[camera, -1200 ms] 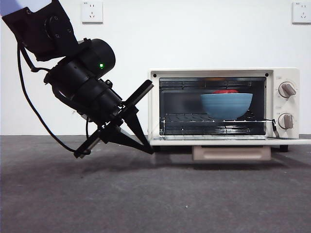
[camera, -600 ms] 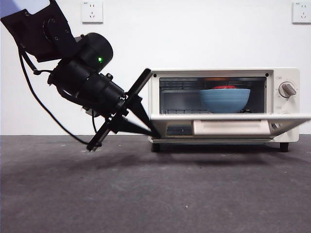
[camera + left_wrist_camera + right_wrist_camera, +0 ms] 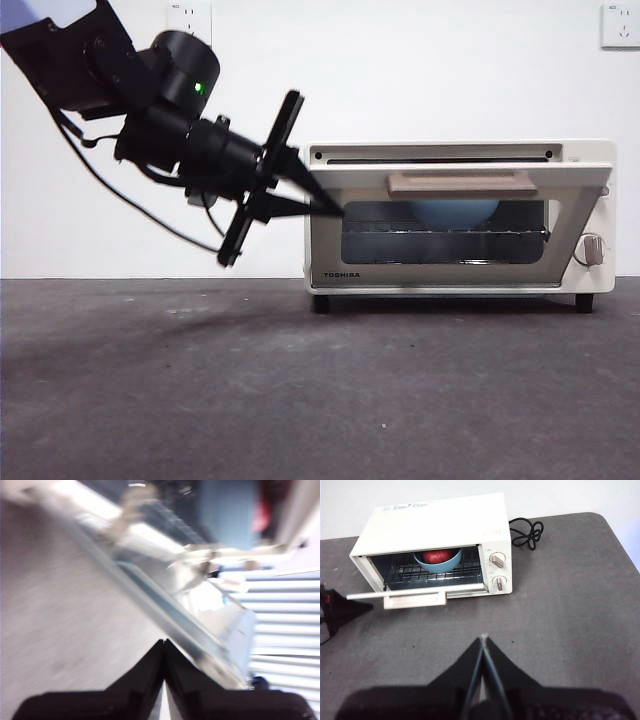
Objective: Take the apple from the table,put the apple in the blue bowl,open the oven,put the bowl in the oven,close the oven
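apple (image 3: 438, 556) in blue bowl (image 3: 438, 561) inside oven (image 3: 435, 535): done | door part-raised; left claw (image 3: 335, 207), pinched shut, empty, at its edge | right claw (image 3: 483, 639) shut, waiting | left: latch door

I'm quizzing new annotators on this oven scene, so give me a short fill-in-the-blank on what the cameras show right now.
1. The apple lies inside the blue ____.
2. The blue bowl stands on the wire rack inside the ____.
3. The oven door is partly ____, not fully shut.
4. The left gripper pushes the door at its edge, while the ____ gripper waits away from the oven.

Missing words: bowl; oven; open; right
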Controlling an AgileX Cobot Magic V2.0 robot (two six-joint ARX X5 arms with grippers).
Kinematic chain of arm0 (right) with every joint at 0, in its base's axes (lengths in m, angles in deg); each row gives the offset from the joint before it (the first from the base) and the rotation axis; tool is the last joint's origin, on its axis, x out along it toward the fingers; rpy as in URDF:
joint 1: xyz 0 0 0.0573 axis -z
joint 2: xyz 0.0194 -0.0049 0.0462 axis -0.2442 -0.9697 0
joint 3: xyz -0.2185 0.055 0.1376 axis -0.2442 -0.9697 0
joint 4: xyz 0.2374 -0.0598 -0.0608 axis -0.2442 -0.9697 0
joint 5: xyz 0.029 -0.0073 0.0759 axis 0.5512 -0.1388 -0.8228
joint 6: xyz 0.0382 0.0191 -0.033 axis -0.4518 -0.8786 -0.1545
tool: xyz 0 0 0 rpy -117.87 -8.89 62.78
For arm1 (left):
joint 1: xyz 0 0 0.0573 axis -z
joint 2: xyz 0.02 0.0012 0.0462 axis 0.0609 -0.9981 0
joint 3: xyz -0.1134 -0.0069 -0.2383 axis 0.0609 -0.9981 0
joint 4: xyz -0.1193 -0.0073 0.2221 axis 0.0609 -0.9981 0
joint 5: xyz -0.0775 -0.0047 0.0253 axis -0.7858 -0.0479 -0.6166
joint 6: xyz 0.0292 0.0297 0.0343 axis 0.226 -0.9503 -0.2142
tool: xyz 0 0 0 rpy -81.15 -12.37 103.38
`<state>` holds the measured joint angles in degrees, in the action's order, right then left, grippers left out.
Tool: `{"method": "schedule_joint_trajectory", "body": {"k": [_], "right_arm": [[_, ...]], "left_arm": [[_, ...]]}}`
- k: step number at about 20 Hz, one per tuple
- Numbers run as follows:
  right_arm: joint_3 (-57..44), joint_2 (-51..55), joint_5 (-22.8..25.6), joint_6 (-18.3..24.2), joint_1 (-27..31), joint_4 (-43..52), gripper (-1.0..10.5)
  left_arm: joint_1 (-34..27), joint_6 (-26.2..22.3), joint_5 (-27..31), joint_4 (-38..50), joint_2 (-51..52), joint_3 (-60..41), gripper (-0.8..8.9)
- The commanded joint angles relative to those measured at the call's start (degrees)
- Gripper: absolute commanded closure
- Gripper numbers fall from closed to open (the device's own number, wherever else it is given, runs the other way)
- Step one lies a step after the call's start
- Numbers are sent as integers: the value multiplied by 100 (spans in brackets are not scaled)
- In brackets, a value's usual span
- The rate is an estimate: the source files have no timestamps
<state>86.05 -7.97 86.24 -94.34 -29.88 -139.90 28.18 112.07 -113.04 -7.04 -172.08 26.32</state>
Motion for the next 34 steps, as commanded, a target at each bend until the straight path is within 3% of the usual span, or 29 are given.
{"method": "schedule_joint_trajectory", "body": {"k": [1, 8, 15, 21, 24, 28, 30, 34], "right_arm": [[-7, 31, -2, -48, -4, -131, 954], [-7, 28, -2, -48, -4, -131, 948], [-7, 26, 7, -48, -4, -131, 946], [-7, 17, 46, -42, -4, -131, 946], [-4, -13, 44, -42, -4, -131, 946], [-4, -59, 46, -39, -4, -131, 946], [-4, -94, 44, -39, -4, -131, 946], [-4, -175, 44, -42, -4, -131, 946]], "left_arm": [[-85, 199, -15, 138, -28, 264, 821], [-313, 197, -87, 50, -28, 907, 820], [-431, 111, -866, 76, 7, 1156, 820], [-439, -581, -1574, 4, 332, 1156, 820], [-439, -1082, -1668, -337, 710, 1156, 820], [-439, -2354, -1510, -1283, 1471, 1156, 820], [-439, -3174, -1088, -2004, 1912, 1156, 820], [-439, -4776, 310, -3541, 2817, 1156, 820]]}}
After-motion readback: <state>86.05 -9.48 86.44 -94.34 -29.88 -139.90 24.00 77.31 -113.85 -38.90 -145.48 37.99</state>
